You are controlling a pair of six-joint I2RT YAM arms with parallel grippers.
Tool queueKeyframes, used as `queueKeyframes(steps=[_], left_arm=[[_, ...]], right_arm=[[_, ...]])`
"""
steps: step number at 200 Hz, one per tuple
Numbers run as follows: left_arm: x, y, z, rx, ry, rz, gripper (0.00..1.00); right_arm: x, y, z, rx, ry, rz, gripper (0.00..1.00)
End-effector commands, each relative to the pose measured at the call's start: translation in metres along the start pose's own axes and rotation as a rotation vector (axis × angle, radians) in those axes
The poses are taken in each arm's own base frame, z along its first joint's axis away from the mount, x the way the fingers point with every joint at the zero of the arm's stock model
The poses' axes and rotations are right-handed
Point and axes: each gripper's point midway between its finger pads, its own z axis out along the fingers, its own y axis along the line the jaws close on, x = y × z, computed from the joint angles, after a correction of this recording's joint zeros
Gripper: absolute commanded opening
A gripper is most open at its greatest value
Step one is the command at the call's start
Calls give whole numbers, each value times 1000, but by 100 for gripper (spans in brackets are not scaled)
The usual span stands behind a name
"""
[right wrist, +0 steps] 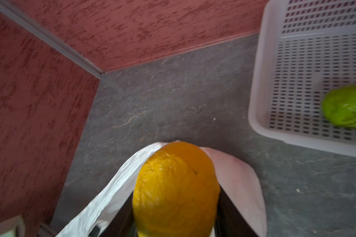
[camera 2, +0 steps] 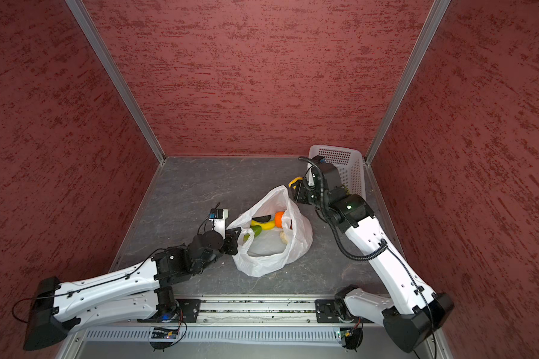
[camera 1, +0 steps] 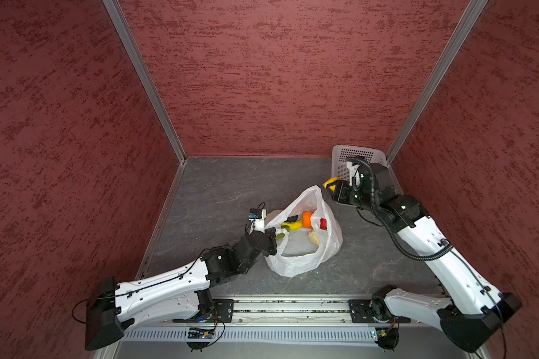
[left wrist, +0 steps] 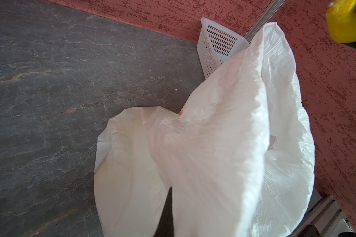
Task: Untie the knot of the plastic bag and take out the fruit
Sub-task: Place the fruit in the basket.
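We noted the plastic bag (camera 1: 302,261) slumped on the table (camera 1: 215,192), its mouth gaping and no knot to be seen; we judged the untying done and the emptying under way. The left end effector (camera 1: 271,236) was clamped tight on the bag's rim at the side facing that arm, seemingly to hold the mouth open and stop the bag sliding. The right end effector (camera 1: 333,186) gripped a yellow fruit (right wrist: 176,188) between its jaws, lifted clear just beyond the bag's raised handle, between bag and basket (camera 1: 343,152), where a bumpy green piece (right wrist: 345,106) lay. Inside the bag lay the orange (camera 1: 307,217), banana (camera 1: 293,224), red apple (camera 1: 323,223) and a beige piece (camera 1: 313,237), well apart from the right end effector.
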Motion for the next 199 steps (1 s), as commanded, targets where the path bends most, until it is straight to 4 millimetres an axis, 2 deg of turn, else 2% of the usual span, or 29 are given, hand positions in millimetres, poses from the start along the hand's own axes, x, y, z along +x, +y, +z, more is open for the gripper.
queueKeyframes(steps=[1,22,51,56,72,99,126,146,170,199], left_arm=[[-14,-8,-1,15,-34,-6,0],[-14,-9,-2,18,-35,-7,0],[-14,-8,-3,26,-43,-16,0],[-14,-7,-3,25,-43,-16,0],[-14,-7,-3,25,-44,-18,0],[-13,-8,-3,26,-39,-16,0],[-13,-7,-3,27,-36,-17,0],[-13,-7,-5,26,-38,-20,0],[-13,-6,-6,22,-41,-22,0],[-13,-4,-6,16,-39,-17,0]], right_arm=[[-24,-29,16,51,-34,-2,49],[-37,-63,44,89,-58,43,49],[-43,-114,85,168,-58,99,49],[-39,-125,98,187,-42,111,49],[-39,-150,117,231,-42,125,50],[-34,-180,146,271,2,138,54],[-25,-201,169,308,49,138,57],[-21,-212,177,327,71,146,69],[-19,-213,182,325,88,154,85],[-25,-206,177,303,73,163,93]])
